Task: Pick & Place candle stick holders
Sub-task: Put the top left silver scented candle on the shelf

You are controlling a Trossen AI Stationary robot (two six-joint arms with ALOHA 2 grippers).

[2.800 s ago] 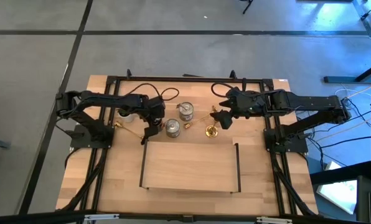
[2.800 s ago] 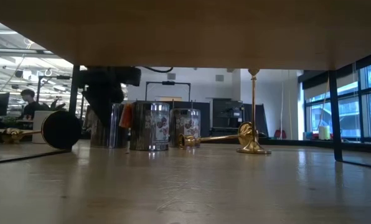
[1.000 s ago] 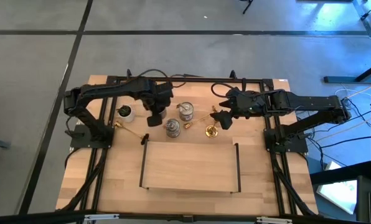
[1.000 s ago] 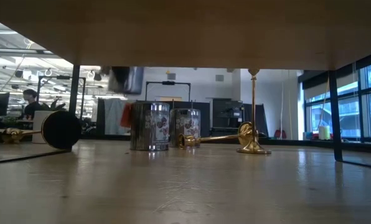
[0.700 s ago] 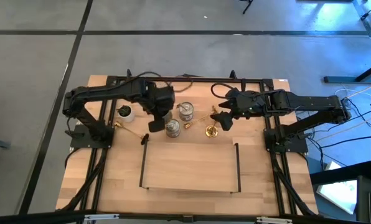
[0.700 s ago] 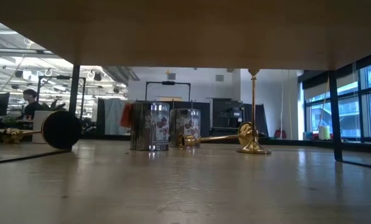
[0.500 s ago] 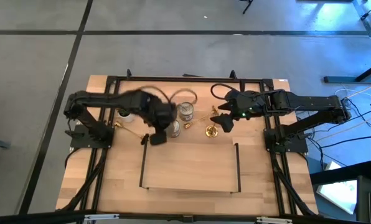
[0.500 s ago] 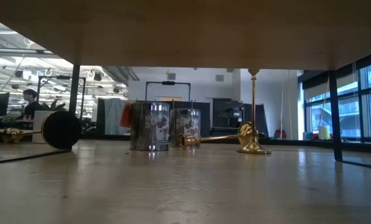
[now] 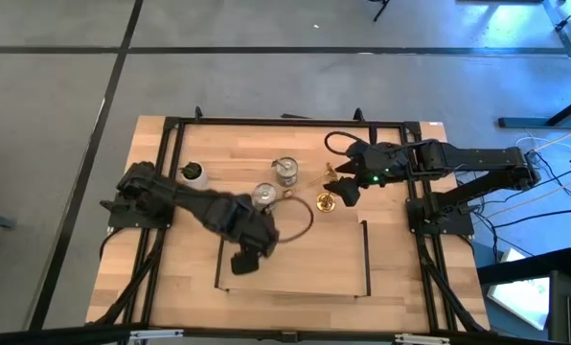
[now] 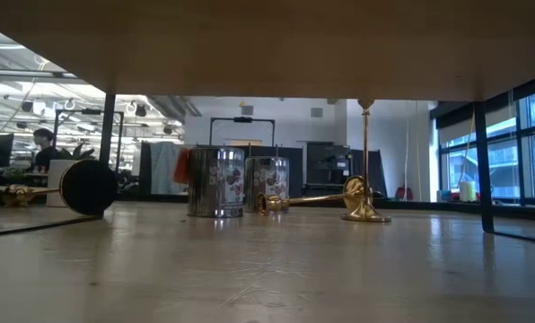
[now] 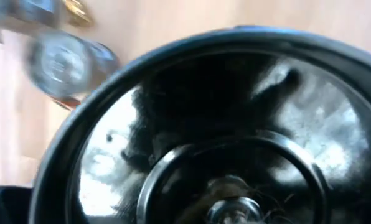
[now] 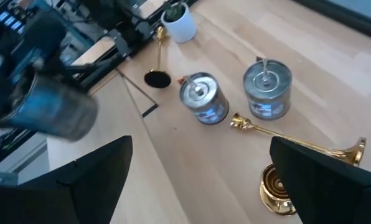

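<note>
Silver holder (image 12: 55, 112) within left jaws

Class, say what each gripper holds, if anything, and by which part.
The left gripper holds a silver-grey candle holder; the exact place of the grip is blurred. The right gripper is open and empty.

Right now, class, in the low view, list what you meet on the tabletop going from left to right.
Lying gold holder → its dark round base → nearer silver tin holder → second silver tin holder → gold holder lying on its side → upright gold holder.
</note>
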